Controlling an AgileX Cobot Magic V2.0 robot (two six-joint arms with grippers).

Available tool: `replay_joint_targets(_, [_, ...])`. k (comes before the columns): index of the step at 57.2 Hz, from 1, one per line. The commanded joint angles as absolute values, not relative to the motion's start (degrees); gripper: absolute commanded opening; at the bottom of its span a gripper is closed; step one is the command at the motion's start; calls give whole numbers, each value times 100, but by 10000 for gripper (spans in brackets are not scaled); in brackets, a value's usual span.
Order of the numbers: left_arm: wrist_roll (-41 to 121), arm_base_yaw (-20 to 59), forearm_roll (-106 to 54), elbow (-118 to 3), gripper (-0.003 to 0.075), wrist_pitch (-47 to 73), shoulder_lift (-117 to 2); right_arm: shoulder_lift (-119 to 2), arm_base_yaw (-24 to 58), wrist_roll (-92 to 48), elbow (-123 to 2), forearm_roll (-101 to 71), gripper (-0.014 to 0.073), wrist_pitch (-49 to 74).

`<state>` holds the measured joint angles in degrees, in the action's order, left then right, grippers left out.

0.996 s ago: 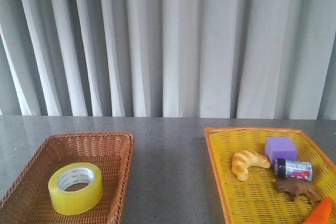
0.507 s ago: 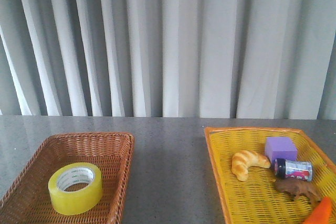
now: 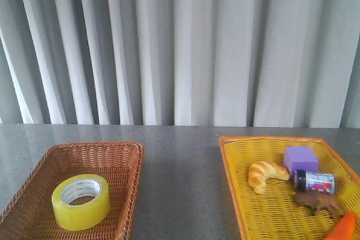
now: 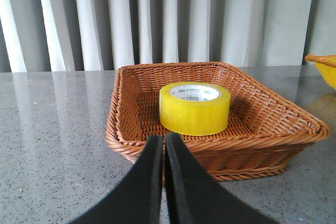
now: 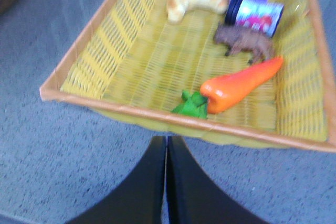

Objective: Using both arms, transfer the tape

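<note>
The yellow tape [image 3: 81,201] lies flat in the brown wicker basket [image 3: 121,150] at the front left of the table. It also shows in the left wrist view [image 4: 195,108], in the middle of that basket [image 4: 131,145]. My left gripper [image 4: 163,139] is shut and empty, just short of the basket's near rim, apart from the tape. My right gripper [image 5: 166,140] is shut and empty over the grey table, just outside the near rim of the yellow basket [image 5: 131,109]. Neither arm shows in the front view.
The yellow basket [image 3: 230,172] at the front right holds a croissant [image 3: 265,175], a purple block [image 3: 300,158], a small can [image 3: 314,181], a brown toy animal [image 3: 318,201] and an orange carrot [image 5: 240,84]. Grey curtains hang behind the table.
</note>
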<state>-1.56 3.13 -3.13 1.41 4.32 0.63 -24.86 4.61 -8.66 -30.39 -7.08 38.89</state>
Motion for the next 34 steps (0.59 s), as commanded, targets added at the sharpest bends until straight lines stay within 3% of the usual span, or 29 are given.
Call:
replay_joint_targets(1, [-204, 295, -329, 96, -6, 0, 153, -2070, 334, -878, -2884, -635, -7, 3047])
replay_joint_targets(15, [-204, 295, -329, 96, -6, 0, 153, -637, -91, -872, -1090, -671, -7, 1036])
replay_joint_targets(34, [-204, 295, -329, 96, -6, 0, 153, 131, -238, -862, 176, -783, -7, 141])
